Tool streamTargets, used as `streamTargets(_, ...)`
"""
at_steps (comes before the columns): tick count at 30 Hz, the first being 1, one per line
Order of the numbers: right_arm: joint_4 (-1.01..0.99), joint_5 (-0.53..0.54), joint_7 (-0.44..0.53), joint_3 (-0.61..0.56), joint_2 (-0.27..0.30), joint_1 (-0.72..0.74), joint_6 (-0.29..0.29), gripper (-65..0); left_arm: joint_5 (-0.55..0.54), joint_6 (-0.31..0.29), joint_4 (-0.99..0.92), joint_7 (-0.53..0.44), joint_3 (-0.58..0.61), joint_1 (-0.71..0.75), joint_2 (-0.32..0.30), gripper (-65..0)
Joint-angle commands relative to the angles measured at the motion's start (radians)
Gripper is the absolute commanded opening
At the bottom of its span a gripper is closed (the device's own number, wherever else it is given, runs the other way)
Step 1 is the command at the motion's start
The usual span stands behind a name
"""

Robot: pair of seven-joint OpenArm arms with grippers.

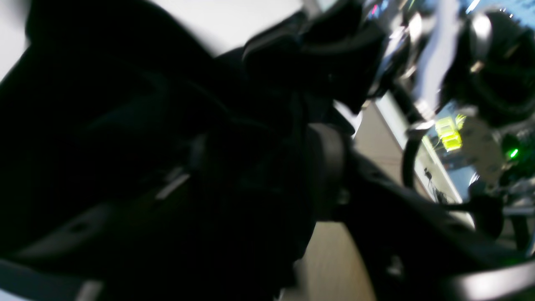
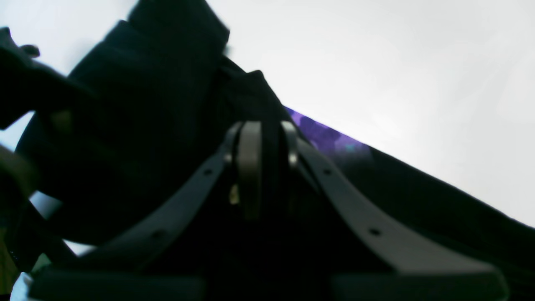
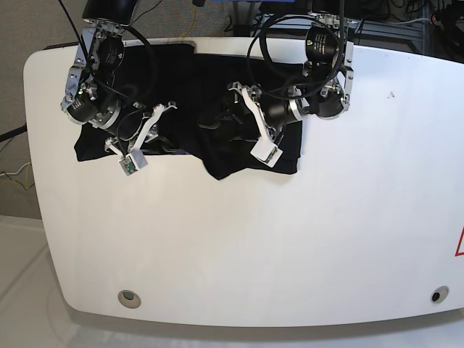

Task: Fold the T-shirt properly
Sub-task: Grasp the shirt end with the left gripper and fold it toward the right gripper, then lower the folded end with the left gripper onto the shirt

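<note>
As seen from where I stand facing the two-armed robot, a white table (image 3: 362,232) spreads across the room, with grey floor (image 3: 18,246) to its left and a round metal fitting (image 3: 129,299) in its near left corner. The black T-shirt (image 3: 254,156) lies crumpled across the far left and far middle of the table. Its left part reaches out under the robot's right arm (image 3: 105,72), and a thin strip of purple print (image 2: 330,136) shows along one edge.

The right arm leans in from the far side, its pincer (image 3: 165,139) raised well above the table. The right pincer's tips stand close together with black fabric between them; I cannot tell whether they grip it.

Toward the middle, a bunched tongue of the shirt points nearer than the rest. Just over this rumpled part is the left pincer (image 1: 267,146), spread wide, dark folds showing between its fingers. Its arm (image 3: 322,65) comes in from the far side, to the right of the other arm. Beneath it, the shirt's right end lies with a fairly straight side edge. Farther right, the table's white surface continues to a second round fitting (image 3: 439,295) in the near right corner.
</note>
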Motion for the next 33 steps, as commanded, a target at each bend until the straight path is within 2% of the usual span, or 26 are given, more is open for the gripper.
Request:
streamTargets(1,0.022,0.023,0.019,-0.005,0.009,0.015,0.006,-58.0,-0.021,0.002,0.015,-0.032,0.023,-0.012,0.007,-30.9)
streamTargets(9,0.023,0.023,0.017,-0.003,0.009,0.014,0.006,-58.0,-0.034,0.004,0.011,-0.040,0.037,-0.016,0.005,-29.5)
streamTargets(19,0.020,-0.017,0.019,-0.002,0.008,0.020,0.006,-58.0,-0.034,0.013,0.030,0.053,0.003,-0.038,0.021,-28.3)
streamTargets(21,0.022,-0.029,0.023,0.002,0.009,0.026,0.006,-58.2,-0.066,0.006,0.043,0.104,-0.009,-0.056,0.019,-26.8)
streamTargets(25,0.024,-0.055,0.026,0.003,0.008,0.033,0.006,-58.3,-0.092,0.004,0.059,0.140,-0.025,-0.070,0.008,-26.0)
streamTargets(29,0.021,-0.062,0.026,0.011,0.008,0.038,0.006,-58.4,-0.115,0.004,0.059,0.153,-0.028,-0.087,-0.026,-25.9)
streamTargets(31,0.029,-0.035,0.019,0.026,0.007,0.032,0.006,-58.5,-0.142,0.008,0.027,0.158,-0.028,-0.109,-0.094,-26.5)
streamTargets(33,0.031,-0.029,0.017,0.031,0.007,0.033,0.006,-58.5,-0.163,0.005,0.016,0.160,-0.026,-0.117,-0.130,-26.7)
